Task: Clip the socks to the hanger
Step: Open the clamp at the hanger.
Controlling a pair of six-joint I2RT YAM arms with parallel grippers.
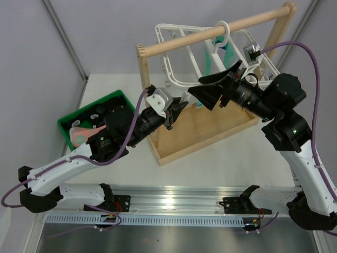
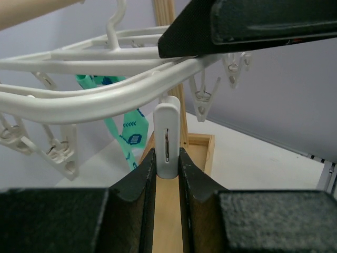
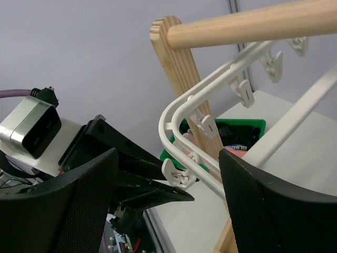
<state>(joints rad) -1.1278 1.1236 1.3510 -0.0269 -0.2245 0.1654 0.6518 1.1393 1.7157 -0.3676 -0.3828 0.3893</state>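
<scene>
Top cam sits high behind the near edge of the white counter (image 1: 221, 168), looking down over all of it and the light wooden rack with its round rod (image 1: 253, 19). Left wrist cam is jammed in close, peering up past the left pincer (image 2: 167, 158) at the white plastic grid hanger (image 2: 105, 95). Right wrist cam looks out through the right pincer (image 3: 168, 155), also close. All three catch that hanger and rack.

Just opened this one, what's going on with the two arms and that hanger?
The left gripper has its jaws pinched on a white clip of the hanger, which hangs from the wooden rack. The right gripper is open, straddling the hanger's corner and holding nothing. A teal sock dangles under the hanger. A salmon-pink sock lies in the green bin, not yet clipped.
</scene>
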